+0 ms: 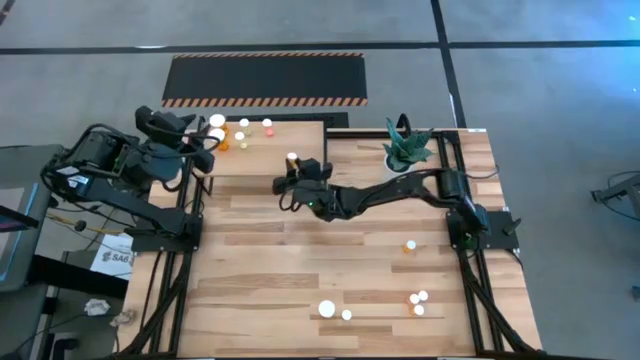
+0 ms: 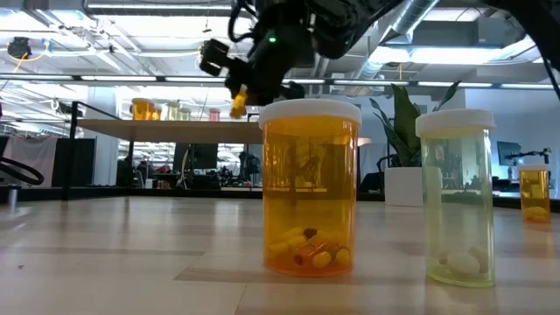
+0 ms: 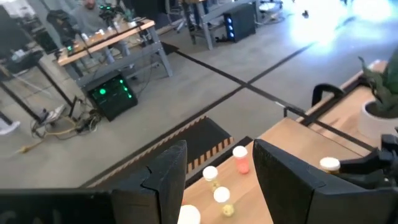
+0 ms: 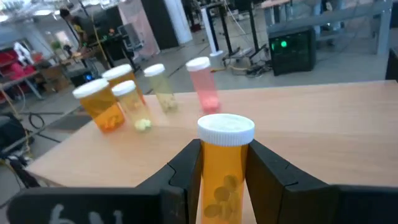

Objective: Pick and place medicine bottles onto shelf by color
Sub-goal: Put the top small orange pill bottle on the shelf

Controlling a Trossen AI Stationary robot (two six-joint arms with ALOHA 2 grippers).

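Note:
My right gripper is shut on a small orange medicine bottle with a white cap, over the near right part of the light-wood shelf. Several bottles stand upright on the shelf's far left part: orange, yellowish and pinkish-red. My left gripper is open and empty above the shelf's left end; the shelf bottles show between its fingers. More bottles stand on the table near its front edge and toward its right. My right gripper pinches the orange bottle's body just below the white cap, one finger on each side. The fingers come about level from the table's right side. The bottle stands upright, clear of the table; its bottom is hidden, so I cannot tell whether it touches the shelf.
A white pot with a green plant stands at the far right of the table, beside my right arm. A large orange bottle and a yellowish one stand close to the low camera. A black mat with orange-striped edges lies on the floor beyond the shelf.

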